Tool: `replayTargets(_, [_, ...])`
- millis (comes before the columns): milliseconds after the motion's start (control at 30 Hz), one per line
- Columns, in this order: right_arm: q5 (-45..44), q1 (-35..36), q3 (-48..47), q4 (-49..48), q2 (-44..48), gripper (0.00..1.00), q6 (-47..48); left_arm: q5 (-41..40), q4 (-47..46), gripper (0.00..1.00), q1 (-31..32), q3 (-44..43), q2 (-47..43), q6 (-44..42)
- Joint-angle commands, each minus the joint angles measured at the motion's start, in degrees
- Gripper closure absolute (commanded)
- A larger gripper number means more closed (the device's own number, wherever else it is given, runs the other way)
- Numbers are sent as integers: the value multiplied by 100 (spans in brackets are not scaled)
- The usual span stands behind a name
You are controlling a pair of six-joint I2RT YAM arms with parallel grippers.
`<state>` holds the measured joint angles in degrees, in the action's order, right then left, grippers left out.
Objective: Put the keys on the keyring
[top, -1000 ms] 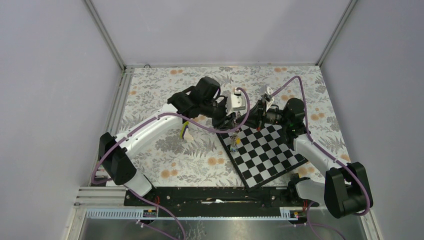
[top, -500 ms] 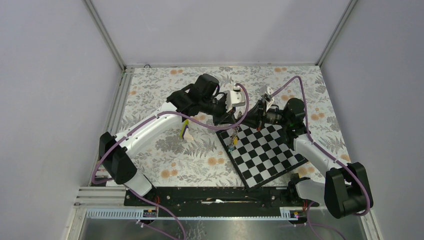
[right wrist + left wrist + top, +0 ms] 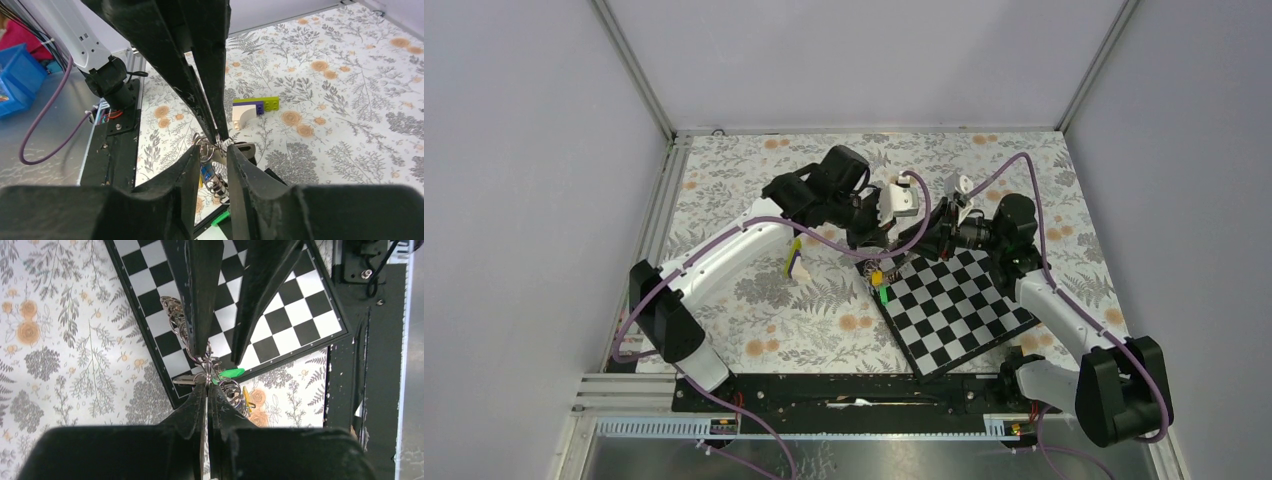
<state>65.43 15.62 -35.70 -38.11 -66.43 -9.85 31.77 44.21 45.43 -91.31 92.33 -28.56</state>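
Note:
The keyring (image 3: 172, 315), a grey coil-rimmed ring, hangs over the chessboard's left corner with small wire loops and keys on it. My left gripper (image 3: 206, 385) is shut on a thin wire loop of that bundle. A green key (image 3: 227, 373) and a yellow key (image 3: 246, 395) dangle beside its tips. My right gripper (image 3: 215, 150) stands open, its fingers on either side of the keyring (image 3: 217, 186) and a blue key (image 3: 207, 173). From above, both grippers meet at the keys (image 3: 879, 283). A black key shows too.
The chessboard (image 3: 954, 310) lies tilted at centre right on the floral tabletop. A lime-and-white wedge block (image 3: 794, 262) sits left of the grippers, under the left arm. The black rail of the arm bases (image 3: 854, 390) runs along the near edge.
The left gripper has shut on the wire loop. The right gripper's fingers have parted from shut. The key bundle has shifted slightly left, and the green key now shows.

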Motion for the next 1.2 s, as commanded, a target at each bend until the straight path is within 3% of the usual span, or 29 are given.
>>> replayTargets(0, [-74, -24, -402, 669, 191, 64, 784, -529, 552, 100, 125, -532, 72, -263])
replayTargets(367, [23, 207, -327, 656, 42, 58, 788, -659, 644, 100, 344, -889, 259, 9])
replayTargets(667, [23, 315, -301, 700, -77, 67, 870, -520, 648, 100, 352, -967, 306, 78])
replayTargets(1167, [48, 370, -288, 324, -210, 90, 444, -400, 645, 100, 353, -941, 346, 116])
